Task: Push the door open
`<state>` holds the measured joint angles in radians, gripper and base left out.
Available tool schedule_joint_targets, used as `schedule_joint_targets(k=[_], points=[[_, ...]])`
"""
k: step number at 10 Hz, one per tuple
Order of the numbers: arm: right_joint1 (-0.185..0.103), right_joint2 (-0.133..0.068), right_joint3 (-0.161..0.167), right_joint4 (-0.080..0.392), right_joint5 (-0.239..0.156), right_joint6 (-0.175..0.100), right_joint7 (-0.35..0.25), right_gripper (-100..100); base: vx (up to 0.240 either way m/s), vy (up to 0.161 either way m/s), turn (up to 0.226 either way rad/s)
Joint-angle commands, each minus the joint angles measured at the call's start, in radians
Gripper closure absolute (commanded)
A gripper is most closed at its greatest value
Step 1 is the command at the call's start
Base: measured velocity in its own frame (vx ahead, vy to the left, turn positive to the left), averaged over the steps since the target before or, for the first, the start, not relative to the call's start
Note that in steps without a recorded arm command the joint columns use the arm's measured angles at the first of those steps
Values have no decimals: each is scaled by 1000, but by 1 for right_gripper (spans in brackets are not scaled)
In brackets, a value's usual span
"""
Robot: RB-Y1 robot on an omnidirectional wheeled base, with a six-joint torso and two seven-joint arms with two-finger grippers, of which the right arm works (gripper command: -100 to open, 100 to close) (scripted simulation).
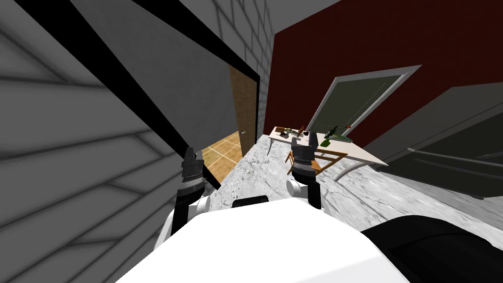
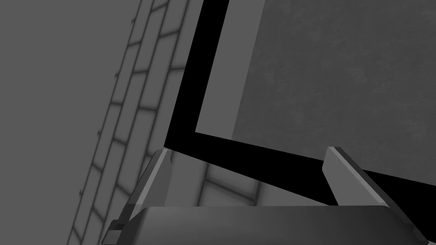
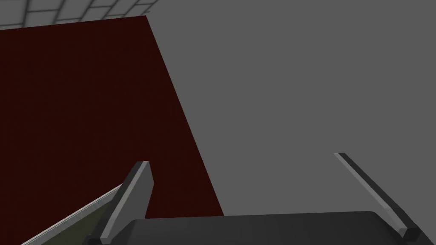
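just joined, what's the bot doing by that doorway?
The RB-Y1 stands beside a black-framed doorway in the grey brick wall. The brown door at the doorway's far side looks at least partly open, with tan tiled floor showing through. The left end effector is open, raised by the near frame, and touches nothing. The right end effector is open and empty, raised toward the table.
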<state>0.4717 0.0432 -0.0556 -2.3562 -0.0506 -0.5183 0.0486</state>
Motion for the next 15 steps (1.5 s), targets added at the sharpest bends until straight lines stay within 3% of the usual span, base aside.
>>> schedule_joint_targets(k=[1, 9, 15], points=[[-12, -20, 25, 33, 1, -5, -4, -100, 207, 51, -32], [-65, -79, 134, 175, 6, -29, -22, -100, 183, -30, -13], [-116, -116, 239, 311, 11, -52, -40, -100, 160, -21, -19]])
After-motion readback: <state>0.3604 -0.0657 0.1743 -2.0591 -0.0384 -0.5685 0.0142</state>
